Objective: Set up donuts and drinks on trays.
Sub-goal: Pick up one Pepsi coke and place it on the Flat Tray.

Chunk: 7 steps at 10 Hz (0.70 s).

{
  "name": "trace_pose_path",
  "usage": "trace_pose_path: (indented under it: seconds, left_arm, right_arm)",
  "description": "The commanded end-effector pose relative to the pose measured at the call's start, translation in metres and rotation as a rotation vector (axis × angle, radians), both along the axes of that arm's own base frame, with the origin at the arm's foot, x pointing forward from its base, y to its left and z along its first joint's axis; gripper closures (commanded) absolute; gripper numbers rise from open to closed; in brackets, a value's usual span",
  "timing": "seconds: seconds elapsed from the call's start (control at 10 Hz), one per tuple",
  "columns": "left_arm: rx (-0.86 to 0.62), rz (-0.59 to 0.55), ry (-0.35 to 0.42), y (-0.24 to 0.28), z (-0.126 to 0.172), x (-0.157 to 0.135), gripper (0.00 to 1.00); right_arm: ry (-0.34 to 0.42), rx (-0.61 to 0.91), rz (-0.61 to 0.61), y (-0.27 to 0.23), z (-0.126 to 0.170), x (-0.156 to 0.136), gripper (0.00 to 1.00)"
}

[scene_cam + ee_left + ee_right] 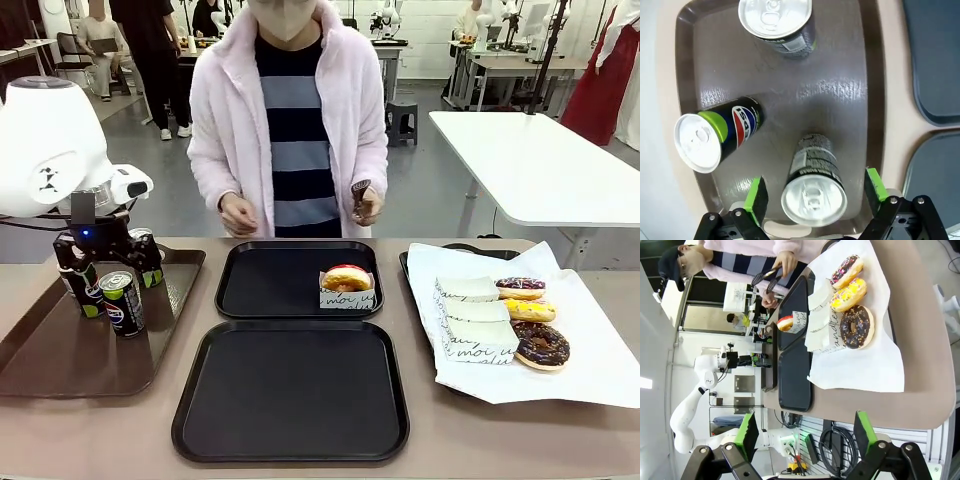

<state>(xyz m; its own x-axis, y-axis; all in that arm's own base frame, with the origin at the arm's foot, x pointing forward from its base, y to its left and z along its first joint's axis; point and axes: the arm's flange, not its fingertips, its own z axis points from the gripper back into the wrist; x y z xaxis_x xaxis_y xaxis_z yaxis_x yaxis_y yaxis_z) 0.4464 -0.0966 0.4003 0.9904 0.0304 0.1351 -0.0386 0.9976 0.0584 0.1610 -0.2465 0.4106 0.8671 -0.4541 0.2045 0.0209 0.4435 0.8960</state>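
Tan table [470, 430] in a busy workshop room, with a person [290, 120] in a pale pink fleece standing at its far side, tongs [360, 192] in one hand. At the robot's left lies a long brown tray [840, 100], and the left gripper [813, 200] hangs over it with its jaws spread wide, holding nothing. One upright soda can [813, 197] sits between the green pads in the wrist view, with a gap at each side. A second can [715, 135] stands just beside it, nearer the tray's rim, and a third can [777, 22] stands further along the tray, well apart from the gripper. Beside the brown tray come the two black trays, one behind the other. The far black tray [260, 280] holds a pink-topped donut [346, 277] in a printed sleeve at its right side, while the near black tray [290, 390] is bare. To the right, three donuts [530, 310] lie in a row on white paper [590, 370] beside stacked paper sleeves [475, 322]. The right gripper [805, 440] is released too, its fingers wide apart, off the table's end near the paper.
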Motion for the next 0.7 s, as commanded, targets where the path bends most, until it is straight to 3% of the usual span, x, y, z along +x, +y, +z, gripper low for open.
trace_pose_path:
  seconds: [0.0, 0.6]
  left_arm:
    - [0.050, 0.038, -0.011, 0.006, -0.006, 0.012, 0.00]
    - [-0.045, 0.027, 0.085, 0.016, -0.015, 0.007, 0.00]
  right_arm:
    - [-0.002, 0.006, 0.009, 0.000, -0.002, 0.000, 0.00]
    - [-0.002, 0.006, 0.009, 0.000, -0.002, 0.000, 0.00]
